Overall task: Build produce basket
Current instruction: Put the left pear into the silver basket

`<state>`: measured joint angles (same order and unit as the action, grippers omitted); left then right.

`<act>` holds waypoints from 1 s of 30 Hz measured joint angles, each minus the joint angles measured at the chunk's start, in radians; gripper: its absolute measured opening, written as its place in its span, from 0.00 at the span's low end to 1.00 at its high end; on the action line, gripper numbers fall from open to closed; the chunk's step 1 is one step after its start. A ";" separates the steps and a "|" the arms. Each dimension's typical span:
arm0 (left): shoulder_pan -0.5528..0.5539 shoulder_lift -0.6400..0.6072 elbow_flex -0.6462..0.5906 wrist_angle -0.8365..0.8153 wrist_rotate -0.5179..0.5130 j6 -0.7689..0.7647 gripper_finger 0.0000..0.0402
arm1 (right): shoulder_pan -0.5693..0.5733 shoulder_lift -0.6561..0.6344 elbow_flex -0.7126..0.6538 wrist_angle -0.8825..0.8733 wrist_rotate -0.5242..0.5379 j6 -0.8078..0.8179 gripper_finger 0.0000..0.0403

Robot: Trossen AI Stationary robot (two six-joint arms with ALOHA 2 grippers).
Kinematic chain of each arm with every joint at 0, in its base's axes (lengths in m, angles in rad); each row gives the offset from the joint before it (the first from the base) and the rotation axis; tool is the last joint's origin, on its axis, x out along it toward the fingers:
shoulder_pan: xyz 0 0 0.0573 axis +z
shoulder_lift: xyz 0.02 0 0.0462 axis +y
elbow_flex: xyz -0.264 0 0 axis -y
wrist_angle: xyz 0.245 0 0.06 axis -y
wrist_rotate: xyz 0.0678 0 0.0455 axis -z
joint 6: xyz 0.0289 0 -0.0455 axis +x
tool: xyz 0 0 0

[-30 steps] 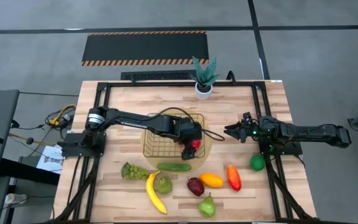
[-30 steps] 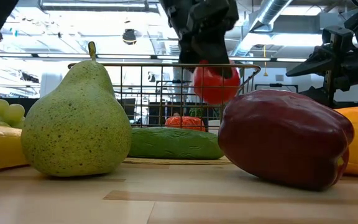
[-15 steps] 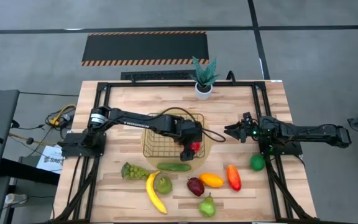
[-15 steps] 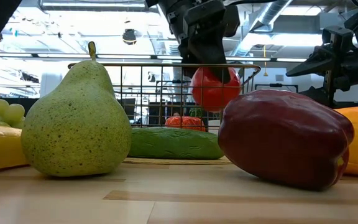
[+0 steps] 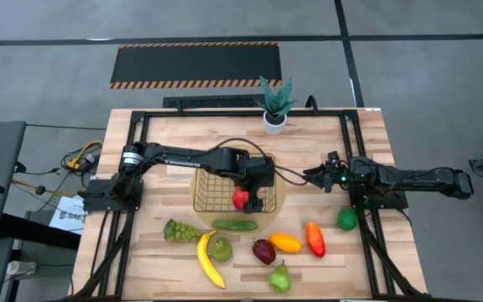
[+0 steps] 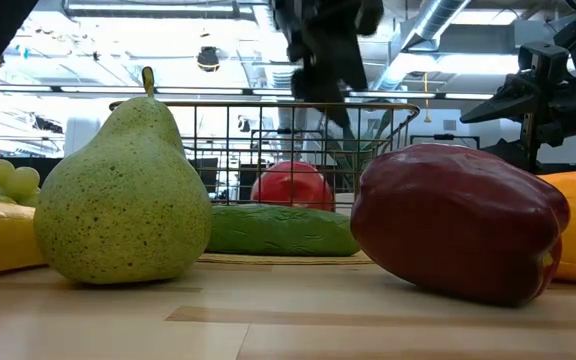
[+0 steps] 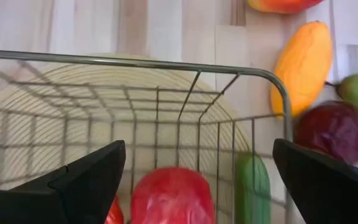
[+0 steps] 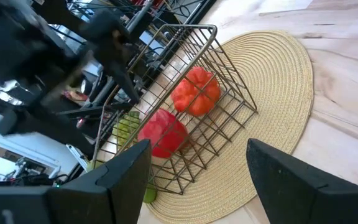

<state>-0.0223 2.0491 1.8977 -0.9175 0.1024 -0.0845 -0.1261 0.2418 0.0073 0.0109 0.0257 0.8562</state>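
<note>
The gold-tan wire basket stands on a round woven mat at the table's middle. A red apple lies on the basket floor beside an orange-red piece. My left gripper hangs open above the basket's near right corner, over the apple, touching nothing. My right gripper waits open to the right of the mat. Grapes, a banana, a cucumber, pears and further pieces lie on the near part of the table.
A potted plant stands at the far edge. A dark red piece, an orange one, a red-orange one and a green one lie near the right. Black frame rails run along both table sides.
My left gripper carried the red apple over the basket's near right corner, then opened and let it go. The apple dropped to the basket floor and rests there. The gripper has risen above the basket rim.
</note>
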 joint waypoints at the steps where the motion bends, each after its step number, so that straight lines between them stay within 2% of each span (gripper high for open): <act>1: 0.000 0.000 0.042 -0.055 0.005 0.009 0.97 | 0.000 0.000 0.000 0.000 0.000 0.000 0.71; 8: -0.056 -0.003 0.345 -0.449 0.056 0.077 0.94 | 0.000 0.000 0.000 0.000 0.000 -0.003 0.71; 12: -0.129 -0.004 0.423 -0.604 0.062 0.034 0.94 | 0.000 0.000 0.000 0.000 0.000 -0.024 0.71; 17: -0.268 -0.002 0.429 -0.637 0.057 -0.092 0.94 | 0.000 0.000 0.000 0.000 0.000 -0.027 0.71; 20: -0.340 -0.002 0.427 -0.628 0.006 -0.153 0.94 | 0.000 0.000 0.000 0.000 -0.001 -0.027 0.71; 26: -0.389 -0.002 0.415 -0.606 -0.085 -0.254 0.94 | 0.000 0.000 0.000 0.000 -0.001 -0.025 0.71; 30: -0.435 -0.001 0.364 -0.568 -0.108 -0.289 0.94 | 0.000 0.000 0.000 0.000 -0.001 -0.018 0.71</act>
<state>-0.4568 2.0480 2.2620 -1.4850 -0.0054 -0.3731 -0.1257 0.2419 0.0071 0.0109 0.0250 0.8380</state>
